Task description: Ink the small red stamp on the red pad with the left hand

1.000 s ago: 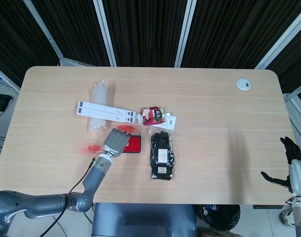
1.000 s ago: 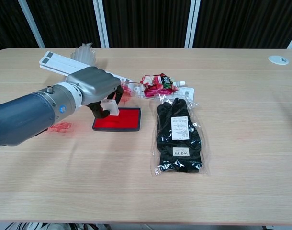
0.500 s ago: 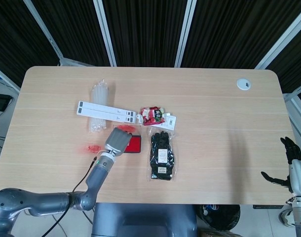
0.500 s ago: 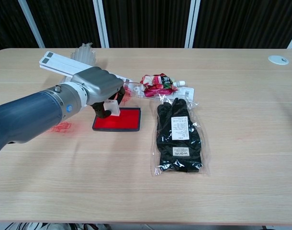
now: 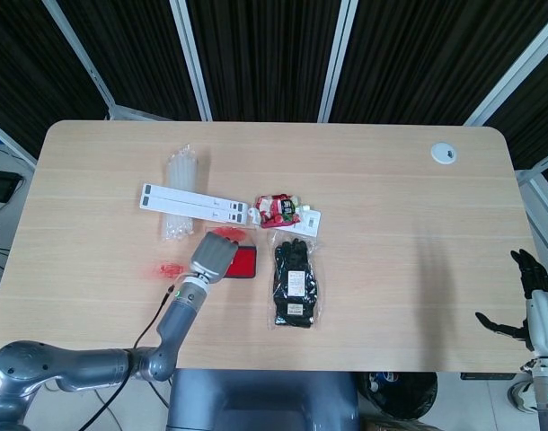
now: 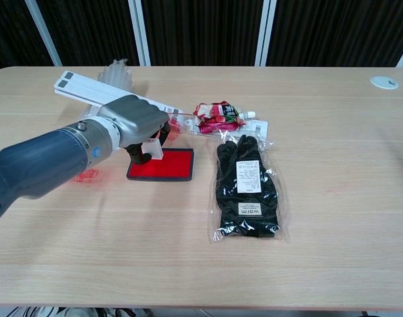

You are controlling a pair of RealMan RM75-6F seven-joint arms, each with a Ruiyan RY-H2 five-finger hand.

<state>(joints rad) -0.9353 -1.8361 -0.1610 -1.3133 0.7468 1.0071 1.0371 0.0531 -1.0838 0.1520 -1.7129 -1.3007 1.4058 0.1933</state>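
My left hand (image 6: 132, 125) grips a small clear-bodied stamp (image 6: 154, 150) and holds it down at the left end of the red ink pad (image 6: 168, 165). From the head view the same left hand (image 5: 215, 257) covers the stamp and the pad's left half, with the red pad (image 5: 245, 262) showing beside it. Whether the stamp face touches the ink is hidden by the fingers. My right hand (image 5: 536, 310) hangs off the table's right edge, fingers spread, holding nothing.
A packet of black gloves (image 6: 248, 187) lies right of the pad. A red snack pouch (image 6: 218, 115) and a white ruler-like strip (image 6: 86, 90) over a plastic sleeve (image 5: 179, 193) lie behind it. Red stamp marks (image 6: 86, 176) stain the table left of the pad.
My left hand has shifted slightly left and toward me with the stamp, staying over the pad's left end. The right hand has not moved.
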